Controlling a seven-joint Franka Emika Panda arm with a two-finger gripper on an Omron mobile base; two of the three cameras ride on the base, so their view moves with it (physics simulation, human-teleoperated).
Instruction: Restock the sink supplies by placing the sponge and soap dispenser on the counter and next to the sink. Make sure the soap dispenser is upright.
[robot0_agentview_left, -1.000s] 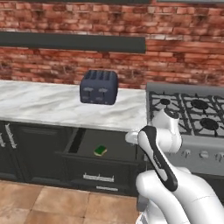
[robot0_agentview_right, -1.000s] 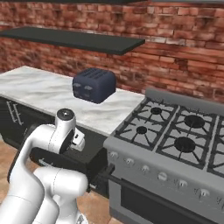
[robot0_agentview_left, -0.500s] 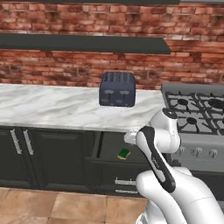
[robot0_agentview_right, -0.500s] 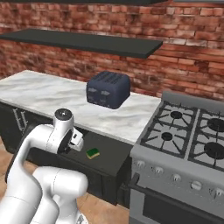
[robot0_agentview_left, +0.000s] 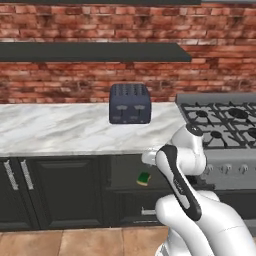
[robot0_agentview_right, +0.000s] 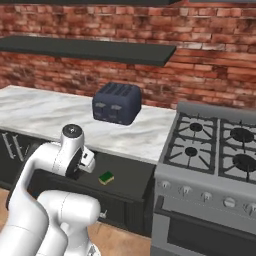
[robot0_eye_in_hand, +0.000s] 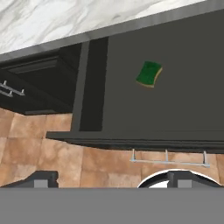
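Sponge lies in the pulled-out drawer, beyond the open gripper.

Place: a home kitchen.
Wall: red brick wall at 12 o'clock.
Appliances: gas stove at 3 o'clock; toaster on the marble countertop.

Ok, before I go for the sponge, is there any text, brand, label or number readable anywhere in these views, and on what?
None readable.
toaster: two pale marks on its front, too blurred to tell whether they are text.
stove: row of knobs, no legible markings.
sponge: plain green and yellow, no label.
drawer: plain dark surface, no writing.
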